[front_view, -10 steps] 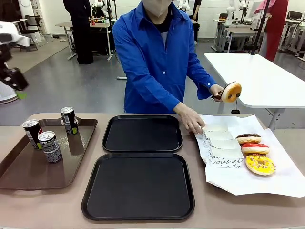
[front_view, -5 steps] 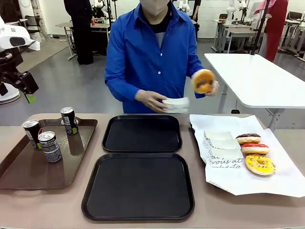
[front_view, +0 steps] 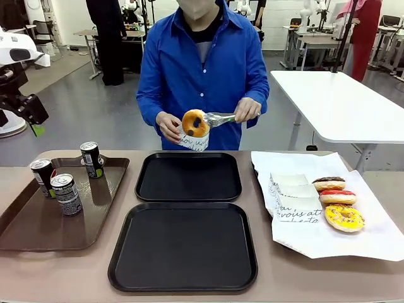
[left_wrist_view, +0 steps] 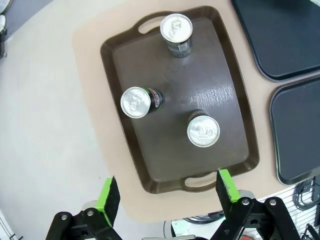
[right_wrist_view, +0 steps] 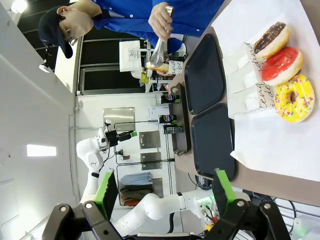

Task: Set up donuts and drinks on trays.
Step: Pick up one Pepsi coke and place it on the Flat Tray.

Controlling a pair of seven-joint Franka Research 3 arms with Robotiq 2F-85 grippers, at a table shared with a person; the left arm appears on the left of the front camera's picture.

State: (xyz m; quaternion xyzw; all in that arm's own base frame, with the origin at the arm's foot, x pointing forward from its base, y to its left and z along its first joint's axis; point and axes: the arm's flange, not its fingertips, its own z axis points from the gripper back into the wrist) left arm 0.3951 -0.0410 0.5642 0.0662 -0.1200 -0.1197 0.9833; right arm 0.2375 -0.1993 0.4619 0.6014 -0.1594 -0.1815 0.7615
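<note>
Over the far black tray (front_view: 189, 176) a person holds a golden-brown donut (front_view: 194, 123) in a white paper sleeve, tongs (front_view: 218, 118) in the other hand. The near black tray (front_view: 184, 245) is bare. Chocolate (front_view: 329, 183), pink (front_view: 337, 197) and yellow (front_view: 344, 218) donuts lie on white paper at the right, beside flat sleeves (front_view: 293, 196). Three cans (front_view: 91, 159) (front_view: 43, 177) (front_view: 66, 194) stand on the brown tray (front_view: 38, 233). My left gripper (left_wrist_view: 169, 192) hangs open high above that tray and its cans (left_wrist_view: 203, 131). My right gripper (right_wrist_view: 162, 187) is open, far from the donuts (right_wrist_view: 282, 65).
The white paper (front_view: 353, 243) covers the table's right end. My left arm (front_view: 19, 53) is raised at the far left, beyond the table edge. A white table (front_view: 341, 107) stands behind on the right. Other people stand farther back.
The person brought the golden-brown donut from the right to the middle and set it in a paper sleeve, held over the far black tray. My left arm moved slightly.
</note>
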